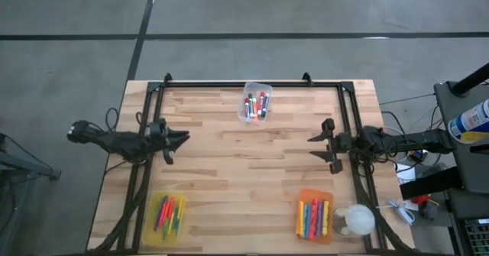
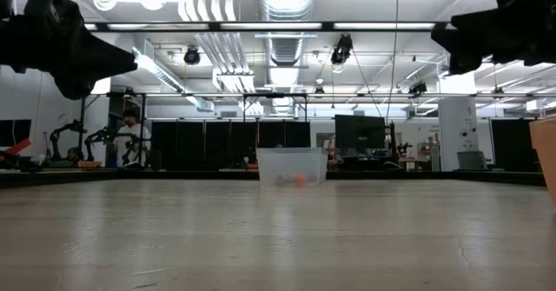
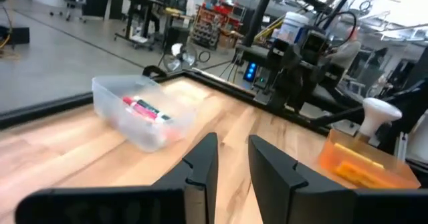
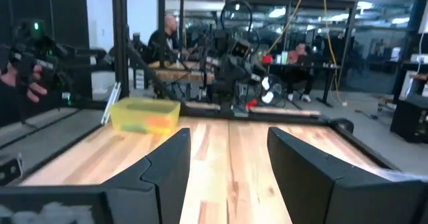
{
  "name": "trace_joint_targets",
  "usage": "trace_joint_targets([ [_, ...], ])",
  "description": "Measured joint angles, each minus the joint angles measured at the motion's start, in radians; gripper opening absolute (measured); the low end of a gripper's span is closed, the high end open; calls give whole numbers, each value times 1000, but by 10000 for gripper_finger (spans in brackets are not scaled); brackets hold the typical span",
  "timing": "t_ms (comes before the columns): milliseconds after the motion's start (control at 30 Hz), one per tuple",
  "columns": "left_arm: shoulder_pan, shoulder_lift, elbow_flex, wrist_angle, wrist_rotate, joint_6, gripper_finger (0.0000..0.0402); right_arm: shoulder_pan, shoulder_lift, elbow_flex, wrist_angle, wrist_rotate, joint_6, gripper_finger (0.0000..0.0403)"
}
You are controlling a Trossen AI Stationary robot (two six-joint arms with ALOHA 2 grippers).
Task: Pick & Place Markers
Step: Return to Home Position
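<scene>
Several markers lie in three bins. A clear bin at the table's far middle holds red and green ones. A yellow bin stands at the near left and an orange bin at the near right. My left gripper hovers above the table's left side, pointing right, its fingers a narrow gap apart and empty. My right gripper hovers above the right side, pointing left, partly open and empty.
A white round object stands beside the orange bin at the near right corner. A black frame runs along the table's far edge and both sides. Bare wood lies between the two grippers. People show in the room beyond.
</scene>
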Motion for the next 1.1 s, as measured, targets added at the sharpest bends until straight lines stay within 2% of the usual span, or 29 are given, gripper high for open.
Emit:
trace_joint_targets([
  [133,0,0,-31,87,-3,21,78,1,3,0,-43,0,-3,192],
  [1100,0,5,-34,90,-3,23,78,1,15,0,-57,-1,-3,192],
])
